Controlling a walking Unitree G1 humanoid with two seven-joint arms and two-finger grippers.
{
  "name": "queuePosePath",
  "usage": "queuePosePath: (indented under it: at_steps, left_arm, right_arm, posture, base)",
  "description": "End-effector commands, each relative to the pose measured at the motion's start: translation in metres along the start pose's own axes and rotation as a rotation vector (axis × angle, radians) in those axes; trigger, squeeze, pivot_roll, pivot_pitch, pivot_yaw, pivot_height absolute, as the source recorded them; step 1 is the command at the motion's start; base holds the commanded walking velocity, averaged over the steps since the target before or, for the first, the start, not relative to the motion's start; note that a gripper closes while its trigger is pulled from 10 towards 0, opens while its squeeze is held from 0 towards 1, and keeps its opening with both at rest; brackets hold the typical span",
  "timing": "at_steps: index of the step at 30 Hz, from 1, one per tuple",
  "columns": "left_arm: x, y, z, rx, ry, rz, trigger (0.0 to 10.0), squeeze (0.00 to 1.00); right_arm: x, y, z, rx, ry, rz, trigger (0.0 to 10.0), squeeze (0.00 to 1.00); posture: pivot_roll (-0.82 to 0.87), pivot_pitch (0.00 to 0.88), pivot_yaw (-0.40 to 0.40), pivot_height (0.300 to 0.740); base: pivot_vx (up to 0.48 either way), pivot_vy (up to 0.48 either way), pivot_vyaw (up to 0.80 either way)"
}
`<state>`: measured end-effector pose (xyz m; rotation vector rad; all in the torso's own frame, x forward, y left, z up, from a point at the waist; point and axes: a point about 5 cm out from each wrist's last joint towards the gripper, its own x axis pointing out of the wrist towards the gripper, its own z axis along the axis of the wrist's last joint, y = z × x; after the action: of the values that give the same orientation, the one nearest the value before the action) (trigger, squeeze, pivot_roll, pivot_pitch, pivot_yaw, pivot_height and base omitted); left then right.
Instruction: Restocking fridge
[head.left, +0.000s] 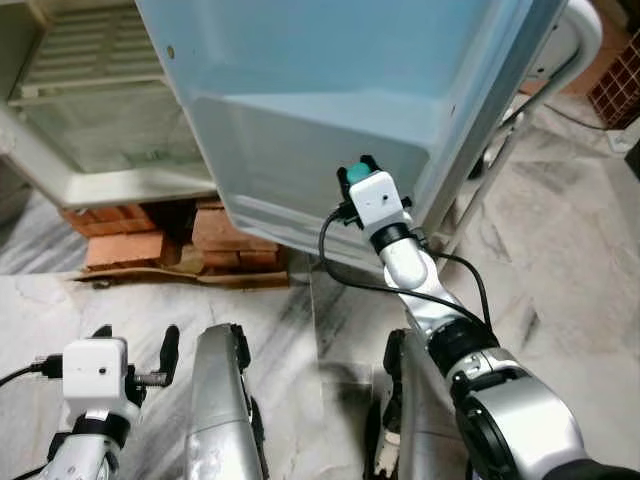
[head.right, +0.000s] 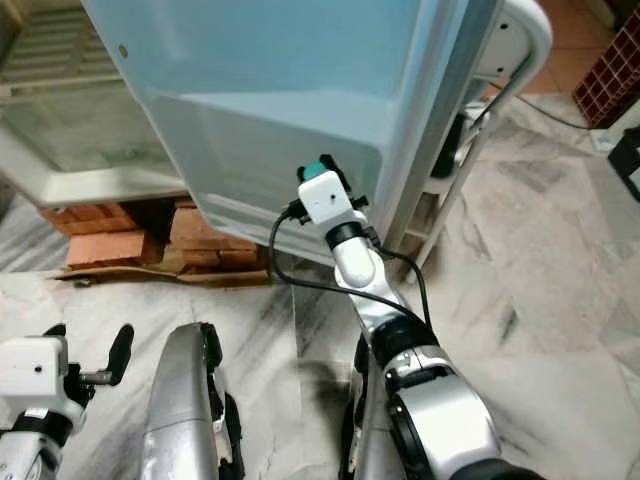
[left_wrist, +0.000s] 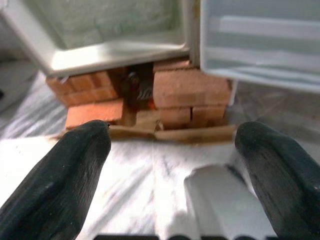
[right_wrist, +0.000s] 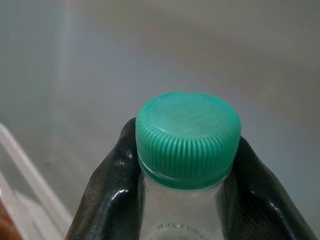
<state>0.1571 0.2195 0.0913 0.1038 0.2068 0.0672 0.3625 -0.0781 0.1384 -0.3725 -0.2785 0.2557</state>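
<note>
The right claw (right_wrist: 186, 165) is closed around the neck of a clear plastic bottle (right_wrist: 182, 210), its two black fingers (right_wrist: 107, 187) pressing just under the ribbed green cap (right_wrist: 188, 131). It holds the bottle up against the lower inner face of the open, pale blue fridge door (head.left: 330, 90), near the door's bottom edge. The left claw (head.left: 135, 350) hangs low over the marble floor (head.left: 560, 260), its fingers spread wide and holding nothing. Behind it, the fridge cabinet (head.left: 100, 120) stands on stacked red bricks (head.left: 125, 248). Judged from this, the bottle is about to go into a door shelf; it should be kept upright, lowered until its base is seated, and only then released. No brand, label or writing can be read on the bottle or fridge
</note>
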Motion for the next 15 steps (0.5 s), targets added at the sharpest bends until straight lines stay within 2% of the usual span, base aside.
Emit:
queuePosePath:
  at_steps: [1, 3, 5, 8, 9, 11, 12, 15]
  left_arm:
    - [-0.0018, 0.0007, -0.0012, 0.013, 0.017, -0.011, 10.0, 0.00]
    - [-0.0004, 0.0006, -0.0002, 0.018, 0.017, -0.015, 10.0, 0.00]
    - [0.0007, 0.0018, 0.0004, 0.020, 0.018, -0.014, 10.0, 0.00]
    - [0.0003, 0.0017, 0.0006, 0.020, 0.020, -0.015, 10.0, 0.00]
    - [-0.0003, 0.0008, 0.0005, 0.017, 0.023, -0.015, 10.0, 0.00]
    - [-0.0004, 0.0005, 0.0005, 0.016, 0.024, -0.015, 10.0, 0.00]
    - [0.0001, 0.0001, 0.0004, 0.015, 0.024, -0.015, 10.0, 0.00]
    - [0.0048, -0.0031, 0.0007, 0.012, 0.021, -0.021, 10.0, 0.00]
  right_arm:
    - [-0.0093, 0.0045, -0.0191, 0.017, 0.107, -0.010, 10.0, 0.00]
    - [-0.0121, 0.0052, -0.0250, 0.027, 0.139, -0.022, 10.0, 0.00]
    - [-0.0140, 0.0058, -0.0254, 0.073, 0.127, -0.031, 10.0, 0.00]
    - [-0.0132, 0.0062, -0.0242, 0.055, 0.118, -0.029, 10.0, 0.00]
    - [-0.0127, 0.0067, -0.0236, 0.076, 0.116, -0.024, 10.0, 0.04]
    - [-0.0125, 0.0066, -0.0236, 0.084, 0.116, -0.025, 10.0, 0.04]
    - [-0.0120, 0.0062, -0.0230, 0.099, 0.112, -0.024, 10.0, 1.00]
    - [-0.0070, 0.0011, -0.0177, 0.133, 0.087, -0.031, 10.0, 1.00]
  posture:
    - [0.20, 0.312, 0.026, 0.532]
    - [0.21, 0.313, 0.031, 0.532]
    - [0.21, 0.311, 0.030, 0.532]
    - [0.20, 0.309, 0.027, 0.532]
    - [0.20, 0.308, 0.023, 0.532]
    - [0.20, 0.308, 0.023, 0.532]
    - [0.20, 0.305, 0.020, 0.532]
    - [0.19, 0.298, 0.014, 0.532]
  base:
    - [0.000, 0.000, 0.00]
    - [0.000, 0.000, 0.00]
    - [0.000, 0.000, 0.00]
    - [0.000, 0.000, 0.00]
    - [0.000, 0.000, 0.00]
    - [0.000, 0.000, 0.00]
    - [0.000, 0.000, 0.00]
    - [0.000, 0.000, 0.00]
